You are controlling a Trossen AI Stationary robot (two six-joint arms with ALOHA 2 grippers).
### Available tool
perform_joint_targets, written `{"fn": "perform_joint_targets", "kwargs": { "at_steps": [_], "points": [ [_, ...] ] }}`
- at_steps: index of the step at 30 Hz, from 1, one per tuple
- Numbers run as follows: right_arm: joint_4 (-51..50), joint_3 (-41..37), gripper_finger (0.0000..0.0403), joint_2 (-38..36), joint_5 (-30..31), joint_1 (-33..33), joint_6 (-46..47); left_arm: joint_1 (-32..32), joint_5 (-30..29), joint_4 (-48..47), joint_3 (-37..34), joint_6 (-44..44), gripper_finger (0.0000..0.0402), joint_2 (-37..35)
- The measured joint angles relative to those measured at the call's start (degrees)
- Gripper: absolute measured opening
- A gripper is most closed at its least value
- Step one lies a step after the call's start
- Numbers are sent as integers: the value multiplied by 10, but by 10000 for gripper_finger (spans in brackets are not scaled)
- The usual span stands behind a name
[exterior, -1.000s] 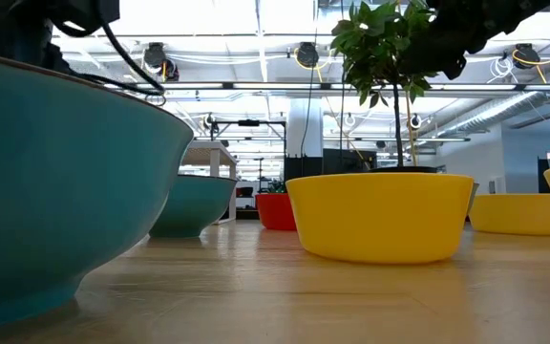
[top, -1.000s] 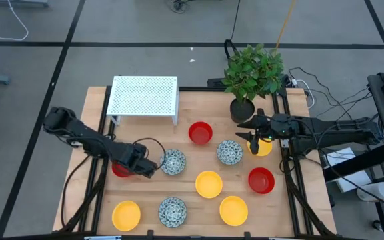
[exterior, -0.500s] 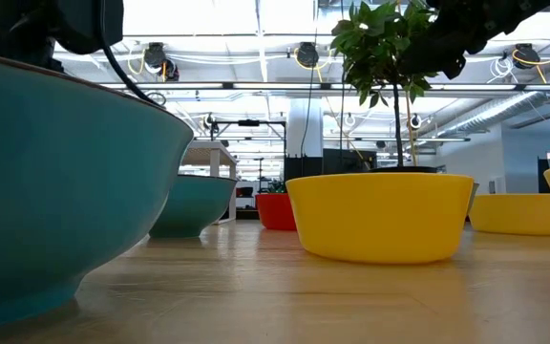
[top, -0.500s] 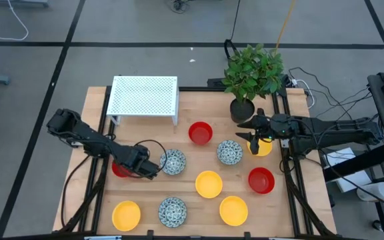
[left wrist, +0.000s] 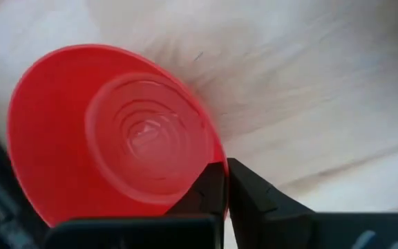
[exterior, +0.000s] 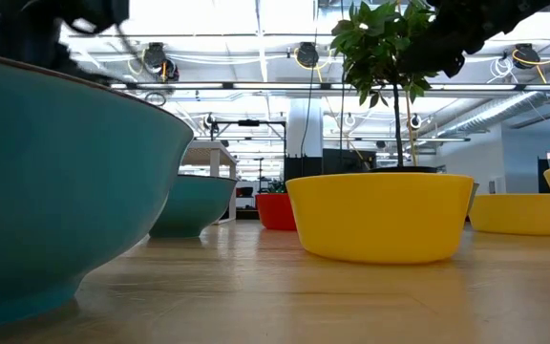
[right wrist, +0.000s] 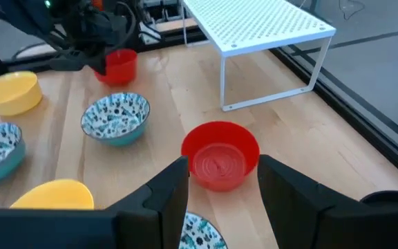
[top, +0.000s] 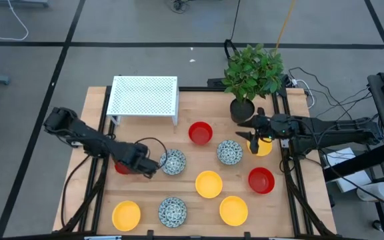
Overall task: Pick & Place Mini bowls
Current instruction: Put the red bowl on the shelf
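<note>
1. pinching only the thin rim, the left gripper (left wrist: 225, 181) has its fingers closed tight on a red bowl (top: 121, 167) at the left side of the table (top: 292, 220). the bowl could slip out and drop when lifted.
2. the right gripper (right wrist: 223, 181) is partly open and holds nothing, hanging near the plant pot (top: 242, 110).
3. bowls counted from above: three red, four yellow, three speckled.

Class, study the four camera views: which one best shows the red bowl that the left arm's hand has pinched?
The left wrist view: the red bowl fills it, rim pinched in the left hand. The high view shows only a red sliver behind that hand. The right wrist view shows it small and far off. The low view does not show it.
</note>
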Motion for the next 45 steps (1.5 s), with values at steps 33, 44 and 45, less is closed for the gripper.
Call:
{"fn": "perform_joint_targets", "kwargs": {
  "at_steps": [33, 44, 45],
  "points": [
    [50, 0, 160, 0, 77, -1, 106, 545, -125, -24, 267, 770, 28, -35],
    [50, 0, 160, 0, 93, -33, 102, 584, -138, -100, 267, 807, 8, -13],
    [50, 0, 160, 0, 93, -37, 102, 588, -148, -103, 267, 806, 8, -12]
  ]
}}
